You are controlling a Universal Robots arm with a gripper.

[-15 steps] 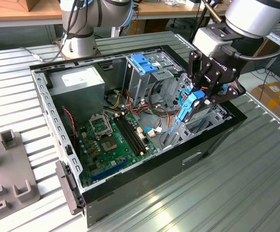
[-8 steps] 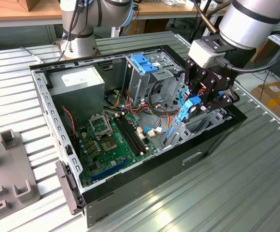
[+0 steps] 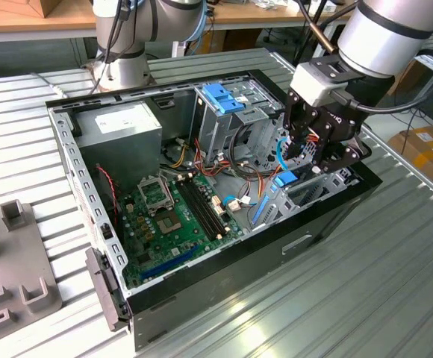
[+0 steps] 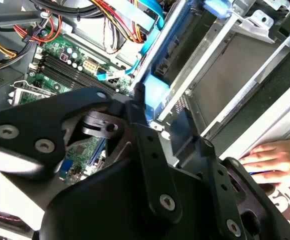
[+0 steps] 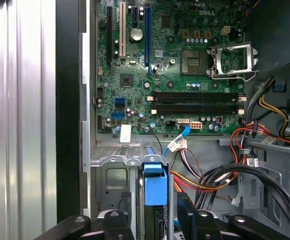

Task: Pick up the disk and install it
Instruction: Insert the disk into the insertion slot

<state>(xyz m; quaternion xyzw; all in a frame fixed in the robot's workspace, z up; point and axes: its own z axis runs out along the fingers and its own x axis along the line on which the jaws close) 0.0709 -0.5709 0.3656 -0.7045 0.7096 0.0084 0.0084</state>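
Robot arm's end effector [image 3: 306, 160] poised over the blue-framed disk [image 3: 285, 179] inside an open computer case [image 3: 224, 276].

I see the case lying open on a ribbed metal tabletop [image 3: 351, 298], its green motherboard [image 3: 175, 216] facing up. The disk stands on edge in the metal drive bay [image 5: 112, 175] at the exterior view's right end of the case, beside red, yellow and black cables [image 5: 210, 177]. In both wrist views the blue caddy sits between the end effector's two black sides, and I cannot tell whether it is clamped on the disk or released. In the second wrist view a person's hand [image 4: 270, 156] lies just outside the case wall.
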